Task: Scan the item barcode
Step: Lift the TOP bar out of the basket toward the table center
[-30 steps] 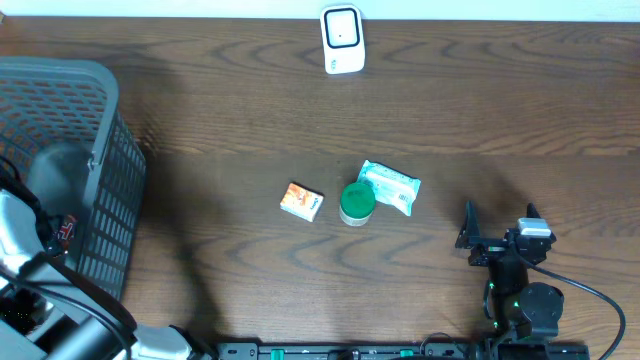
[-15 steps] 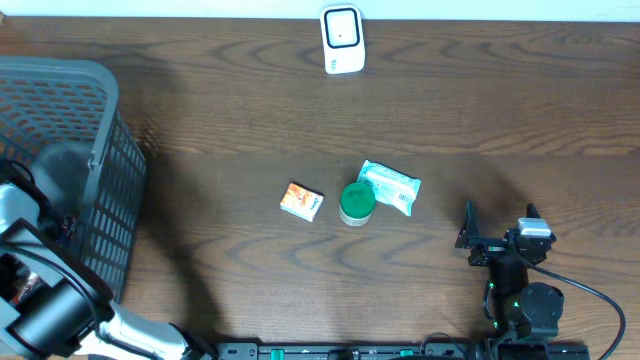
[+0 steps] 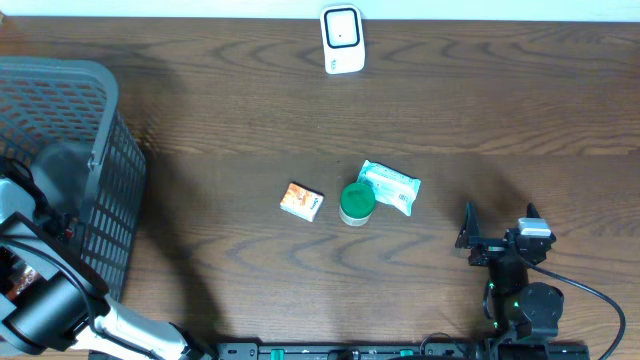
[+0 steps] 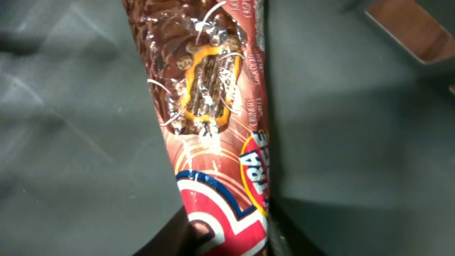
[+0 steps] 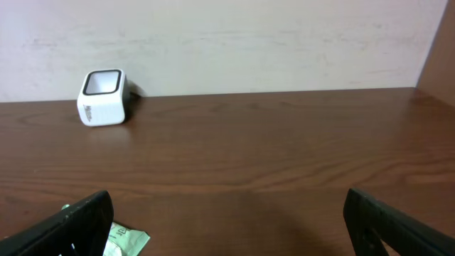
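Snack packet [image 4: 213, 128], glossy crinkled foil, long and tapering, pinched in left claw [image 4: 231, 235]; right claw [image 5: 231, 217] spread.

A mock shop checkout on a robot test bench: a white barcode scanner [image 3: 341, 40] stands at 12 o'clock on the dark wood-grain table [image 3: 500, 110]. A grey shopping basket [image 3: 60, 90] at 9 o'clock holds a chocolate snack wrapper [image 4: 213, 142]. An orange carton [image 3: 301, 201], green-lidded tub [image 3: 357, 202] and white packet [image 3: 392, 187] lie at centre. A bare pale wall [image 5: 284, 43] backs the table.
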`<state>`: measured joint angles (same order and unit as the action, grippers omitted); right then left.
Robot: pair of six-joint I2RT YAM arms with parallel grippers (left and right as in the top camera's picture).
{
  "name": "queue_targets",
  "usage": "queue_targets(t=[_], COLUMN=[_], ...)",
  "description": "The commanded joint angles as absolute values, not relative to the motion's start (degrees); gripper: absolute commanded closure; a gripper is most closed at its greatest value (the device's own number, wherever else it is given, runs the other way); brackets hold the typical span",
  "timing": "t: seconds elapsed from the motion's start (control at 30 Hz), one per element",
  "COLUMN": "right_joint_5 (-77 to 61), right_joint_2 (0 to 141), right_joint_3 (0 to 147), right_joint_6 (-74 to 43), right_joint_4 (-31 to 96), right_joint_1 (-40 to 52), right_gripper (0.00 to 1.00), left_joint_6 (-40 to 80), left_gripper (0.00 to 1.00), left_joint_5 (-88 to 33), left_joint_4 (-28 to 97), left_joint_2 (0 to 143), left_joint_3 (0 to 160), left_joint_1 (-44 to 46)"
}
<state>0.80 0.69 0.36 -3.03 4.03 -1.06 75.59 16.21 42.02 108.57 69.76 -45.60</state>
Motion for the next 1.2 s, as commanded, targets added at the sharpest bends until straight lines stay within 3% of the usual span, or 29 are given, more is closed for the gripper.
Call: queue_targets(t=[0.0, 0.47, 0.73, 0.97, 1.17], right_joint_5=[0.34, 0.34, 0.34, 0.36, 0.34], right_joint_2=[0.38, 0.38, 0.38, 0.38, 0.38], right_joint_3=[0.32, 0.32, 0.32, 0.32, 0.32], right_joint_6=[-3.77, -3.79, -3.77, -3.77, -3.79], right_joint_4=[4.29, 4.29, 4.29, 4.29, 4.29], right_joint_1=[-1.43, -1.41, -1.41, -1.43, -1.41], right_gripper=[0.01, 0.01, 0.01, 0.01, 0.01], left_joint_6=[71.07, 60.2, 60.2, 60.2, 60.23], left_gripper=[0.76, 0.76, 0.75, 0.75, 0.75], left_joint_5=[10.48, 1.52, -19.11, -23.11, -9.89], left_joint_4=[43.29, 44.42, 42.52, 40.77, 40.56], left_joint_2=[110.24, 80.05, 62.35, 57.6, 61.32], left_joint_3=[67.64, 72.99, 73.01, 72.99, 72.99], left_joint_1=[-45.69, -45.69, -42.94, -25.54, -3.07])
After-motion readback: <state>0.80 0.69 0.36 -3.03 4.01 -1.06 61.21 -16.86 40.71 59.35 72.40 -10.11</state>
